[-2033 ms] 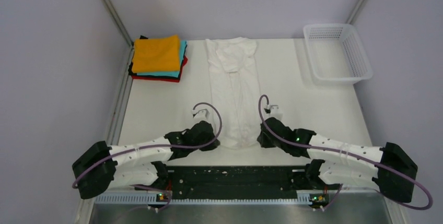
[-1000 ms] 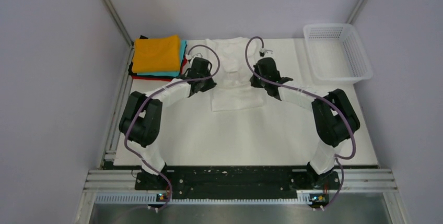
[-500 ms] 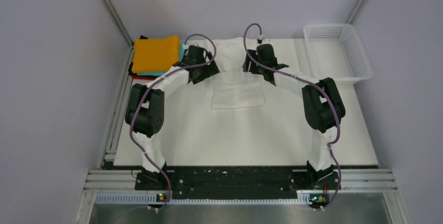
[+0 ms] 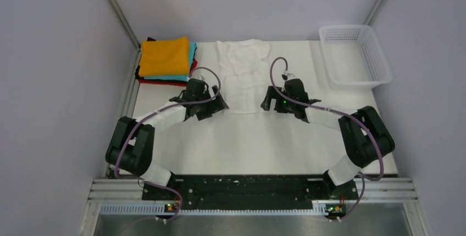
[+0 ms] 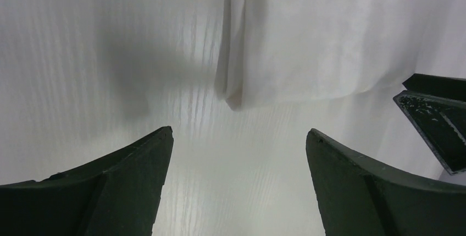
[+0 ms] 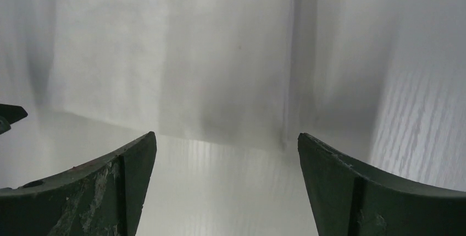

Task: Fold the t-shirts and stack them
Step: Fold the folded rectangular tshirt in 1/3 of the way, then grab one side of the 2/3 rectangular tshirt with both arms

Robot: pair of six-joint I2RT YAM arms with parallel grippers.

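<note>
While both jaws stand wide and empty, the white t-shirt lies just ahead of them.

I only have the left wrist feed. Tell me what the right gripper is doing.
Observer: The right gripper is open with nothing between its fingers. It faces the near right corner of the white t-shirt.
Operator: Give me the shirt's overall shape.
Observer: It lies flat as a compact rectangle. The left gripper is at its near left corner, mirroring the right one.
Operator: Point me to the stack.
Observer: The folded stack, orange on top, sits just left of the white t-shirt, at the far left corner of the table.
</note>
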